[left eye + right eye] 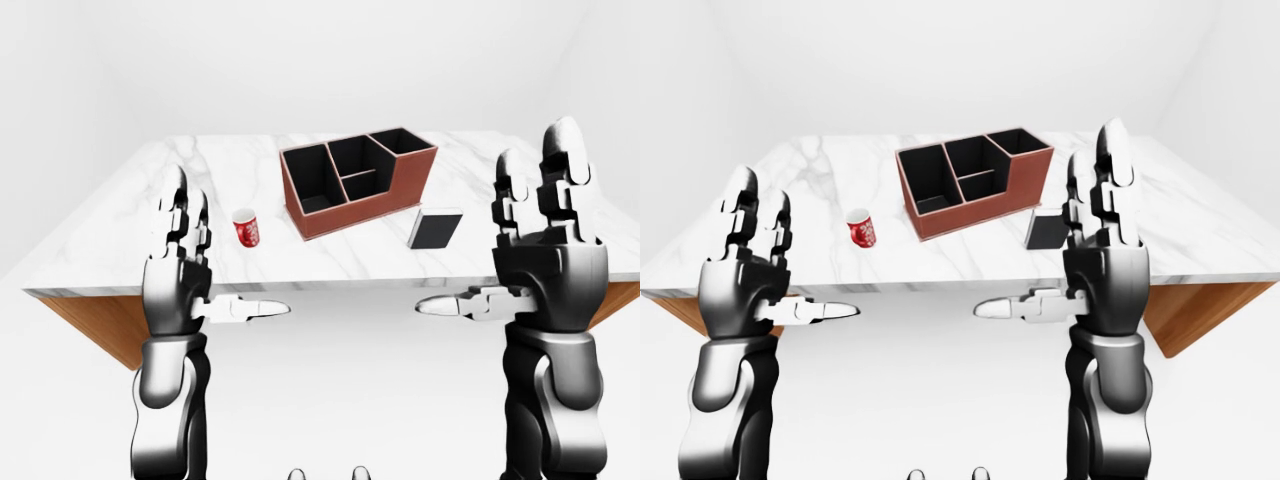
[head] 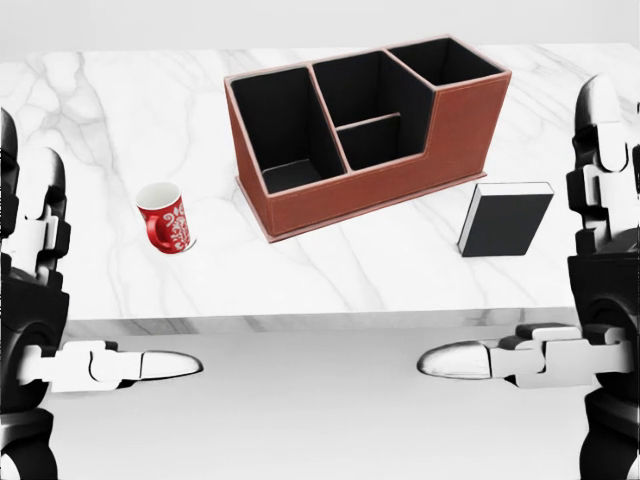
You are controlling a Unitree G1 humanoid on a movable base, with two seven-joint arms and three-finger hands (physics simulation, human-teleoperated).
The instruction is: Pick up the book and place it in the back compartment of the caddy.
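Nearest the camera, the left hand [image 1: 175, 262] and right hand [image 1: 545, 255] hover short of the bench edge, fingers spread and empty. Beyond them, on the white marble-topped bench [image 2: 120, 110], a dark hardcover book [image 2: 503, 219] stands upright just beside the brown leather caddy [image 2: 370, 130]. A red patterned mug [image 2: 166, 217] stands well apart. Reaching with the right hand looks best, gripping the book's edges squarely. Plain white walls surround everything.

Both open hands, left [image 1: 178, 262] and right [image 1: 545, 245], hover below the marble table [image 1: 130, 230] bearing a brown caddy [image 1: 357, 180], black book [image 1: 435, 228] and red mug [image 1: 246, 227].
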